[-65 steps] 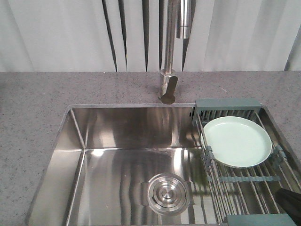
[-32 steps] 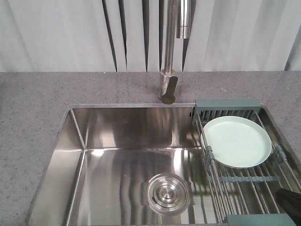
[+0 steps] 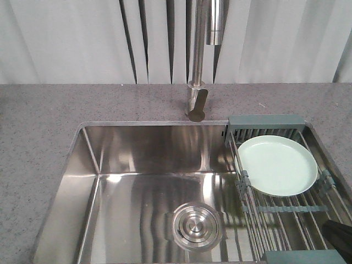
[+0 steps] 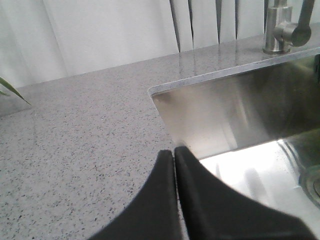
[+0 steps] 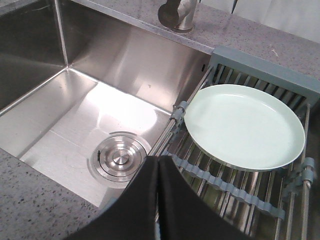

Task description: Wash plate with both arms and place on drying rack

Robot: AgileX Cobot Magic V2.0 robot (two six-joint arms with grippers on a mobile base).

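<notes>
Plate (image 3: 278, 165) lying flat, face up, on rack (image 3: 275, 212) at right end of sink (image 3: 148, 165), toward rack's far end piece. Nothing touching plate. Rack wires running front to back beneath it, grey-green cross strip just beside its near edge.

Right claw (image 5: 158, 165) pressed shut, fingers together, holding nothing; poised above rack's near right corner, front-right of plate but apart from it. Dark corner of an arm at lower right in front view.

Left claw (image 4: 174, 152) likewise closed tight and empty, hanging over sink's left rim where speckled grey worktop (image 4: 75, 135) meets steel wall; well apart from plate.

Round drain (image 3: 197, 224) in basin floor, left of rack. Tap (image 3: 198, 104) standing on worktop behind sink, between basin and pale curtain (image 3: 66, 38).
</notes>
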